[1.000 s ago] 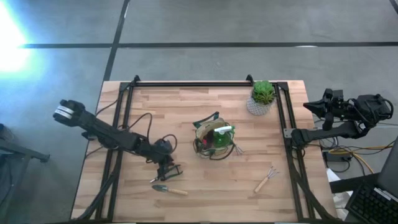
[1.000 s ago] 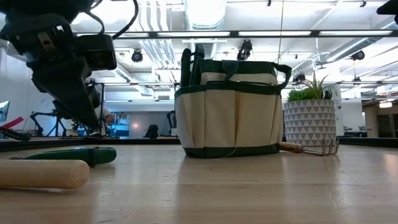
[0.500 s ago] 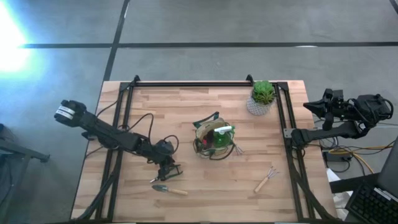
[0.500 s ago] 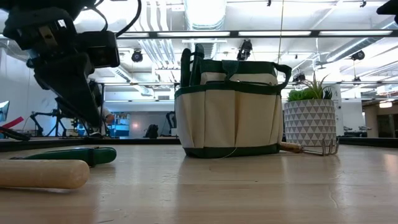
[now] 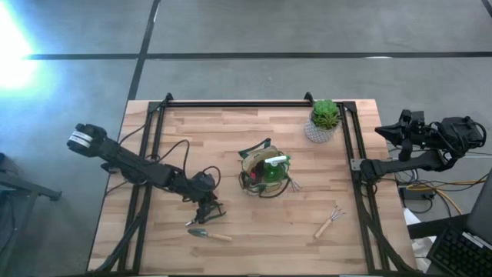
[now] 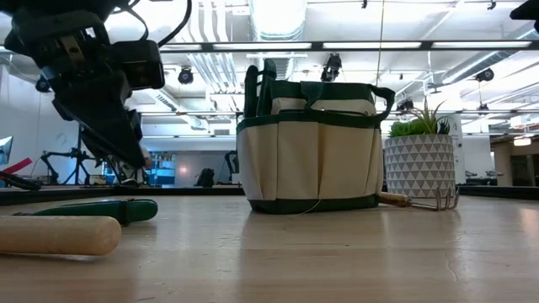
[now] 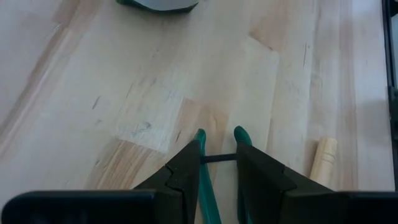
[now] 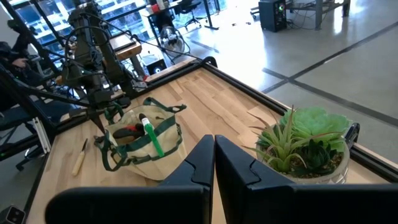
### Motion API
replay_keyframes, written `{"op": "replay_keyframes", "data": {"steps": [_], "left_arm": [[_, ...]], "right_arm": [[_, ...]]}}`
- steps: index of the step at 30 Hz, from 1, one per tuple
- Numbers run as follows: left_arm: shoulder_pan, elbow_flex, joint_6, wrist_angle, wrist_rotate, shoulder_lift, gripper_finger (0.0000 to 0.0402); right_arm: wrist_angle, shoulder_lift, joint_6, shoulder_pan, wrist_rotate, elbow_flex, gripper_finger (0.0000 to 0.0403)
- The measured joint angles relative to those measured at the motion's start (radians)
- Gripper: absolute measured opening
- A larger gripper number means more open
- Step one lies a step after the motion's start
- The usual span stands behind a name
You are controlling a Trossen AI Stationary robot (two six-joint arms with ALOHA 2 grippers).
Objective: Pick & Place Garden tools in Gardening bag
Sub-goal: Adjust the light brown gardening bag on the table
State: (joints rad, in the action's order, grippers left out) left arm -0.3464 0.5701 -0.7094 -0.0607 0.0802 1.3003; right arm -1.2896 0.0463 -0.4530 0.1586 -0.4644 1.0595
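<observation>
From above I see my left gripper [image 5: 209,208] down near the front of the desk [image 5: 231,146], over the dark pruners [image 5: 215,209], with the trowel [image 5: 208,233] just in front of it. The bag [image 5: 263,174] sits mid-desk, a fork [image 5: 329,220] lies to its front right, and the plant [image 5: 324,119] stands at the back right. My right arm [image 5: 423,146] waits off the desk's right edge.
</observation>
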Motion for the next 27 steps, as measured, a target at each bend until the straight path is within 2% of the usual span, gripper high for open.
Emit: {"op": "replay_keyframes", "data": {"steps": [8, 12, 15, 19, 22, 25, 27], "left_arm": [[0.002, 0.001, -0.001, 0.001, 0.037, 0.000, 0.0106], [0.010, 0.001, 0.008, 0.000, 0.067, 0.000, 0.0106], [0.013, 0.001, 0.009, 0.001, 0.072, 0.000, 0.0106], [0.013, 0.001, 0.009, 0.001, 0.076, 0.000, 0.0106], [0.013, 0.001, 0.010, 0.001, 0.076, 0.000, 0.0106], [0.013, 0.001, 0.010, 0.001, 0.076, 0.000, 0.0106], [0.013, 0.001, 0.010, 0.001, 0.076, 0.000, 0.0106]], "right_arm": [[0.005, 0.000, 0.001, 0.000, 0.000, 0.000, 0.0008], [0.129, 0.000, 0.004, 0.000, 0.004, -0.033, 0.0008], [0.288, 0.000, 0.055, 0.000, 0.112, -0.089, 0.0008], [0.582, 0.000, 0.211, 0.000, 0.325, -0.198, 0.0008], [0.716, 0.019, 0.290, 0.001, 0.463, -0.280, 0.0008], [0.740, 0.069, 0.298, 0.001, 0.471, -0.352, 0.0008], [0.747, 0.116, 0.289, 0.001, 0.404, -0.396, 0.0008]]}}
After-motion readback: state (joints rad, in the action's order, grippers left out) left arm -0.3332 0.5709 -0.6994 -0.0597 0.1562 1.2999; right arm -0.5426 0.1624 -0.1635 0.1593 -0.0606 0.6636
